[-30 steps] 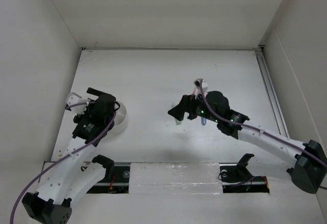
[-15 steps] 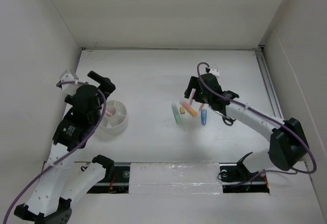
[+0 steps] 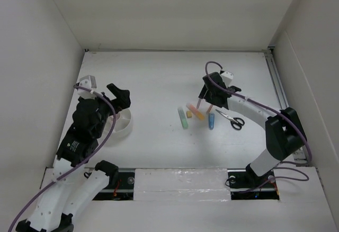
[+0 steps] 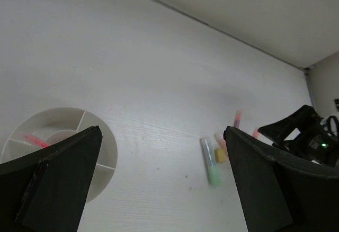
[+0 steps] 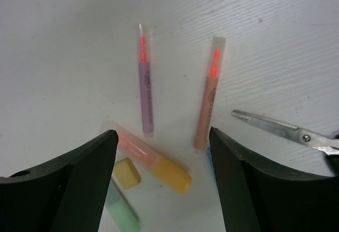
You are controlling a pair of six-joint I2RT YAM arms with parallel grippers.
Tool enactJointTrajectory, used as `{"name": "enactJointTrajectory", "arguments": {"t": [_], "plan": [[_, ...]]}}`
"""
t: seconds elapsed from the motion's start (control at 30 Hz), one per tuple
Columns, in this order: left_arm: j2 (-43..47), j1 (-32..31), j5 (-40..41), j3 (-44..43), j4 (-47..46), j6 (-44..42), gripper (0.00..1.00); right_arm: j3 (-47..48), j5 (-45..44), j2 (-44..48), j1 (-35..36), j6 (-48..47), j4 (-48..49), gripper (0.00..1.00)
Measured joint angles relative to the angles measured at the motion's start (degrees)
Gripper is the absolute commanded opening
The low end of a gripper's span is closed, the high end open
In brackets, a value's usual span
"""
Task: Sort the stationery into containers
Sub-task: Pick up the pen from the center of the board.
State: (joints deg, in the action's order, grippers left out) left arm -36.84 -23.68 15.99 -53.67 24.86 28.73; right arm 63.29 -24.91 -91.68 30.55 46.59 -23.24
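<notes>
On the left, the left pincer [image 3: 119,95] has its jaws wide apart and grips nothing; it has swung right and nearer since half a second ago and now hangs over the far rim of the round white plastic tub [image 3: 123,123], which sits where it was at the near left of the white desk [image 3: 159,73], its left part now covered by the arm. The left wrist view shows one thin pink pen [image 4: 34,139] lying in a wedge compartment of the tub. Well to the right the rest lies as before: the stubby green marker [image 3: 184,118], just beside it the small yellow-orange block [image 3: 189,114], then the stubby orange marker [image 3: 196,113]. Beyond them lie a thin purple-bodied pen [image 5: 146,91] and a thin tan-bodied pen [image 5: 206,105], both red-tipped and apart from each other. The right pincer [image 3: 204,92], a second ago higher up over the cluster and hiding it, has drawn to the far side and hovers over those two pens, jaws apart, clamped on nothing. Right of the orange marker lies the stubby blue marker [image 3: 211,121], and rightmost the small black-handled scissors [image 3: 231,119], now fully uncovered.
</notes>
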Motion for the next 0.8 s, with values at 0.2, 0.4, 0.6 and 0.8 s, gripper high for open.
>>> {"name": "enactJointTrajectory", "arguments": {"t": [0.2,0.4,0.6,0.8], "plan": [[5.97,0.00,-3.10,0.68,-3.19,-0.85,1.00,-0.02,-0.42,-2.51,-2.49,1.29,-0.39,0.68],[6.10,0.00,-5.92,0.83,-4.37,-1.42,1.00,-0.42,-0.37,-3.96,-3.21,2.34,-0.81,0.63],[6.10,0.00,-7.02,0.83,-4.46,-1.55,1.00,-0.33,-0.09,-5.86,-3.52,2.95,-0.79,0.61],[6.36,0.00,-7.39,0.83,-4.48,-1.66,1.00,1.29,-0.11,-11.82,-4.92,2.60,-2.03,0.60]]}}
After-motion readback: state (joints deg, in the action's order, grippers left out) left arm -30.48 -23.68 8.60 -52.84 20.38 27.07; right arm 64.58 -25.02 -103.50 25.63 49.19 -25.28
